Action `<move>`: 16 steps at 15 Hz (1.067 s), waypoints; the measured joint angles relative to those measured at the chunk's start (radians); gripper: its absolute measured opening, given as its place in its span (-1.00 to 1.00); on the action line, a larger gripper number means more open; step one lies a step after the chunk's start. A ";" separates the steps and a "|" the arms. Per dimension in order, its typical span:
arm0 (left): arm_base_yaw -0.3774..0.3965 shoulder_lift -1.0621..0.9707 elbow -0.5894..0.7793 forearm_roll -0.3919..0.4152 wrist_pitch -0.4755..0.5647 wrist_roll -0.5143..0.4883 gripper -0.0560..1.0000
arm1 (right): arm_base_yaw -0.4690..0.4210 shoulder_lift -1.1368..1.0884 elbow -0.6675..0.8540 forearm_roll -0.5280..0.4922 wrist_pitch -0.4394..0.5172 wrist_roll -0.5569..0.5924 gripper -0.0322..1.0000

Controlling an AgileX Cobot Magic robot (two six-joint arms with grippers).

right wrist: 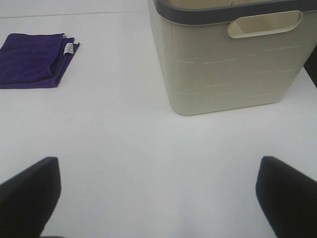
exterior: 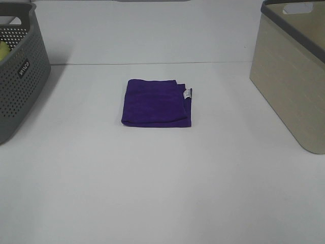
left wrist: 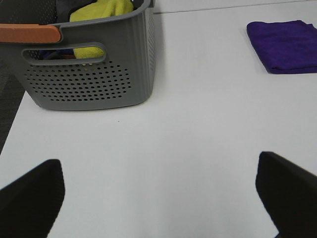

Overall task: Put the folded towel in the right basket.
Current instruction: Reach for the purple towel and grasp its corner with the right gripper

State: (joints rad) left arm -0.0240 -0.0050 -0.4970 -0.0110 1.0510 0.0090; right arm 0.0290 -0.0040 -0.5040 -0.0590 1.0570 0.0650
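A folded purple towel [exterior: 156,102] with a small white tag lies flat in the middle of the white table. It also shows in the left wrist view [left wrist: 286,45] and in the right wrist view [right wrist: 34,66]. The right basket [exterior: 294,76] is beige with a grey rim and stands at the table's right edge; it also shows in the right wrist view [right wrist: 233,59]. My left gripper [left wrist: 158,198] is open over bare table, well apart from the towel. My right gripper [right wrist: 158,198] is open over bare table in front of the beige basket. Neither arm shows in the exterior view.
A grey perforated basket [exterior: 20,76] stands at the table's left edge. In the left wrist view it [left wrist: 89,74] has an orange handle piece [left wrist: 29,33] and holds yellow cloth [left wrist: 101,10]. White table [exterior: 162,193] surrounds the towel.
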 joint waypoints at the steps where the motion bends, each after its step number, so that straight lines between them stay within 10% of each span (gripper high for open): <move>1: 0.000 0.000 0.000 0.000 0.000 0.000 0.98 | 0.000 0.000 0.000 0.000 0.000 0.000 0.96; 16: 0.000 0.000 0.000 0.000 0.000 0.000 0.98 | 0.120 1.782 -1.005 0.457 -0.135 -0.151 0.95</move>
State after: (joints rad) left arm -0.0240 -0.0050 -0.4970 -0.0110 1.0510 0.0090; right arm 0.1490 1.7780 -1.5090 0.3980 0.9220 -0.0860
